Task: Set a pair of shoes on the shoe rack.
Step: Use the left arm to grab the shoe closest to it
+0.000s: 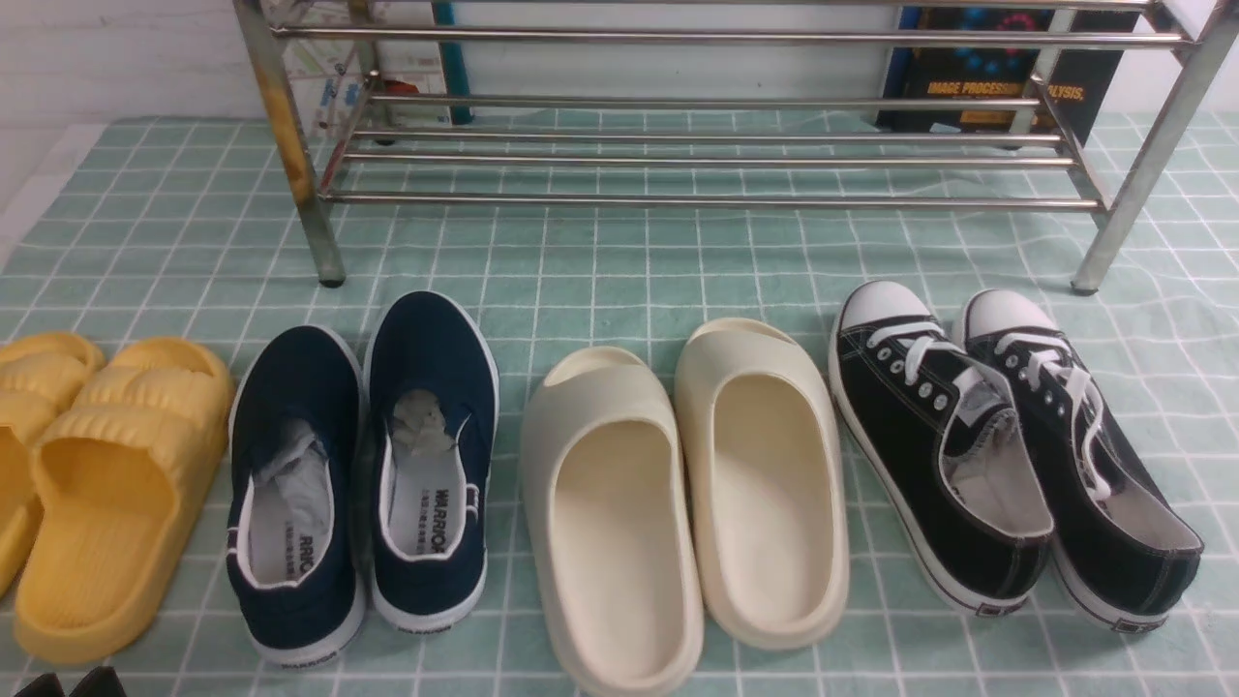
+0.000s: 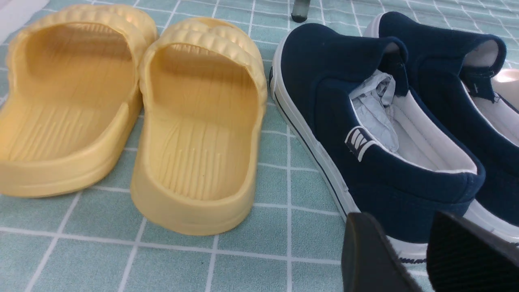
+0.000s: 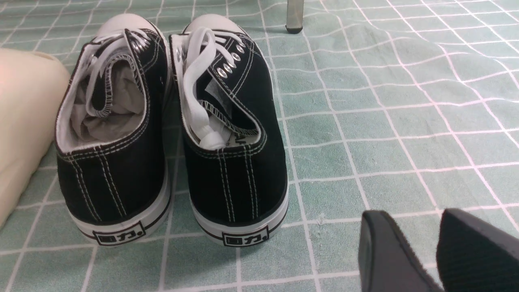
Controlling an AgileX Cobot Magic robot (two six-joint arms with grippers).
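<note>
The pair of shoes, two navy slip-ons with white soles, stands side by side on the green checked cloth, heels toward me: left shoe (image 1: pixel 295 474) (image 2: pixel 365 134), right shoe (image 1: pixel 431 455) (image 2: pixel 442 61). Both have crumpled paper stuffed inside. The steel shoe rack (image 1: pixel 716 201) stands behind them, nothing on its bars. My left gripper (image 2: pixel 405 233) (image 1: pixel 70 685) hovers open just behind the left shoe's heel, a little to its left, with nothing between its fingers. In the right wrist view my right gripper (image 3: pixel 411 225) is open over bare cloth, right of the black sneakers.
Yellow slides (image 1: pixel 116 484) (image 2: pixel 198 121) lie left of the navy shoes, cream slides (image 1: pixel 678 503) to their right, then black lace-up sneakers (image 1: pixel 1007 455) (image 3: pixel 231 134). Rack legs (image 1: pixel 319 223) (image 1: pixel 1128 203) stand on the cloth. A dark poster (image 1: pixel 1007 68) leans behind the rack.
</note>
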